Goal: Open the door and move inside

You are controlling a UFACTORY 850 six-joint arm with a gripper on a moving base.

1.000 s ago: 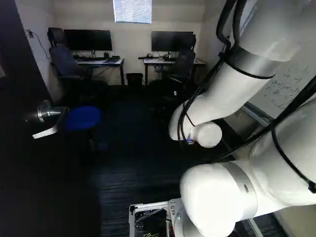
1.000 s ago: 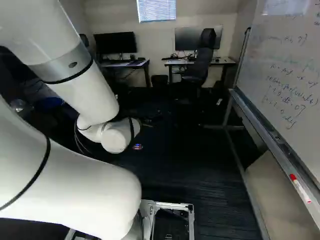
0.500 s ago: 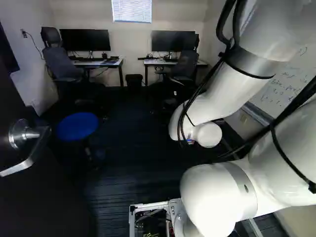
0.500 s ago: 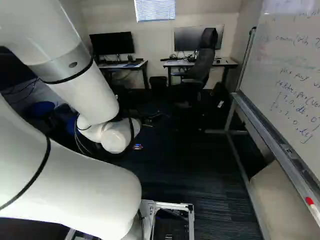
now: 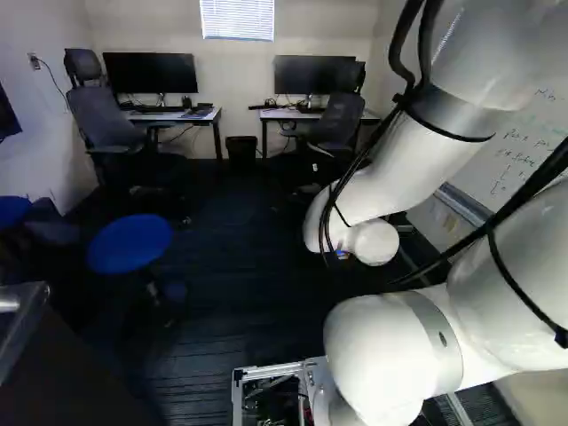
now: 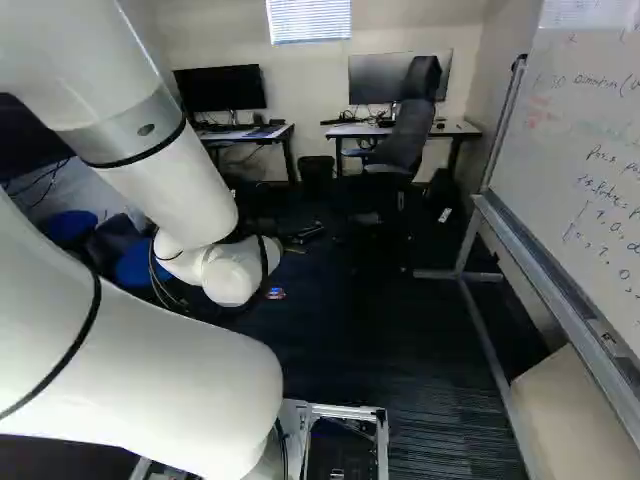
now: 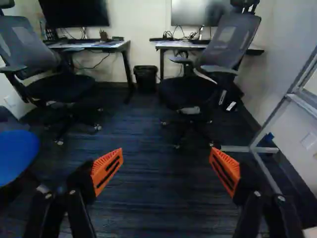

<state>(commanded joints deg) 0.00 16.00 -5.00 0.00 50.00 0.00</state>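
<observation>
The dark door (image 5: 75, 377) fills the lower left corner of the left base view, close beside the base. Its silver handle (image 5: 9, 304) is cut off by that view's left edge. Ahead of the arm in the right base view, the dark gripper (image 6: 300, 240) is partly hidden behind the wrist. From the wrist view, the gripper (image 7: 166, 166) stands open, its orange pads wide apart with only dark carpet (image 7: 158, 193) seen between them. Neither finger touches the door or handle.
Blue stools (image 5: 130, 243) stand on the left, near the door. Farther ahead are office chairs (image 7: 190, 87), desks (image 5: 169, 114) with monitors, and a bin (image 7: 145, 78). A whiteboard (image 6: 575, 180) on a metal frame (image 6: 480, 335) runs along the right side.
The base has moved forward into the room. Door and handle have slid toward the left base view's left edge, and the stools and whiteboard appear nearer. The arm holds its pose.
</observation>
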